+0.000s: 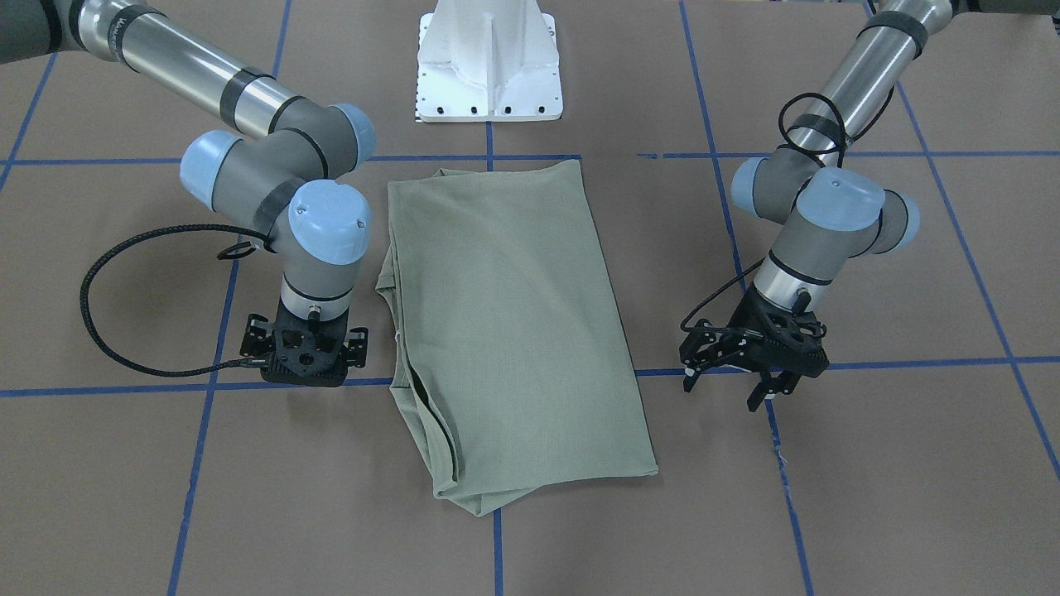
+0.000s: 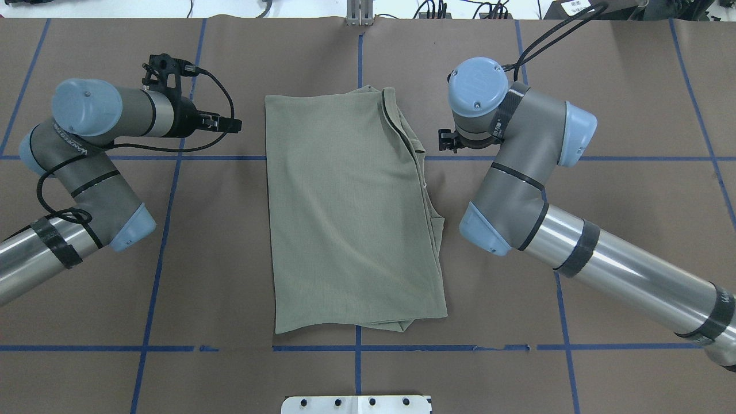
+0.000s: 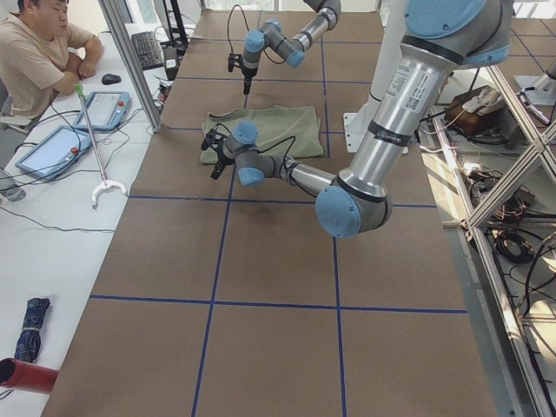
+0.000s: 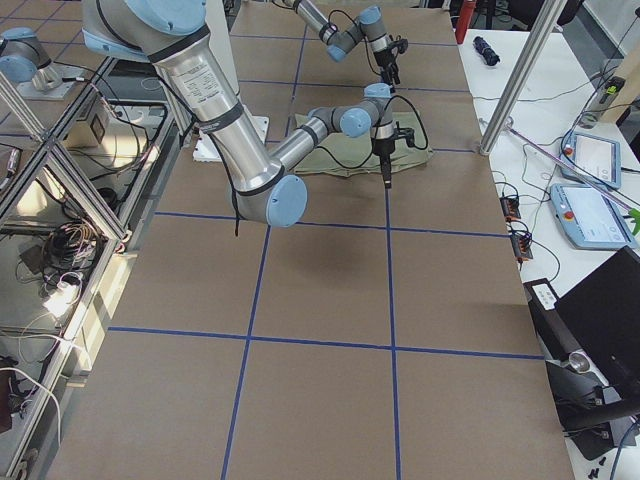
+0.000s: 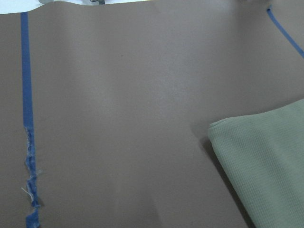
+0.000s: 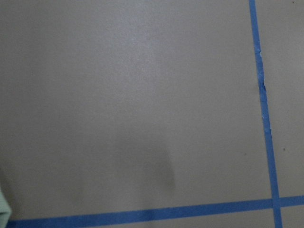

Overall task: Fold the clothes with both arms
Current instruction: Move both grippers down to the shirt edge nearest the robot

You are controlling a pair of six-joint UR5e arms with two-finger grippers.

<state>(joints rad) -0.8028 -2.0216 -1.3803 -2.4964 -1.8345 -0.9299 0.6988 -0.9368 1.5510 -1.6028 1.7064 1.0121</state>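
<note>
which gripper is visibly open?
The left gripper, on the front-facing view's right: its two fingers hang clearly apart beside the shirt. The right gripper is seen from above, fingers hidden, so can't tell.

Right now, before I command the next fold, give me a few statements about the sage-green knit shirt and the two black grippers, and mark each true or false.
1. The sage-green knit shirt lies folded into a long rectangle on the brown table. True.
2. The left gripper is clamped on the shirt's edge. False: it stands beside the shirt, clear of it, with its jaws apart and nothing in them.
3. The left gripper and the right gripper stand on opposite sides of the shirt. True.
4. Both sleeves are spread flat out to the sides. False: no sleeve sticks out; the layers are folded in.
</note>
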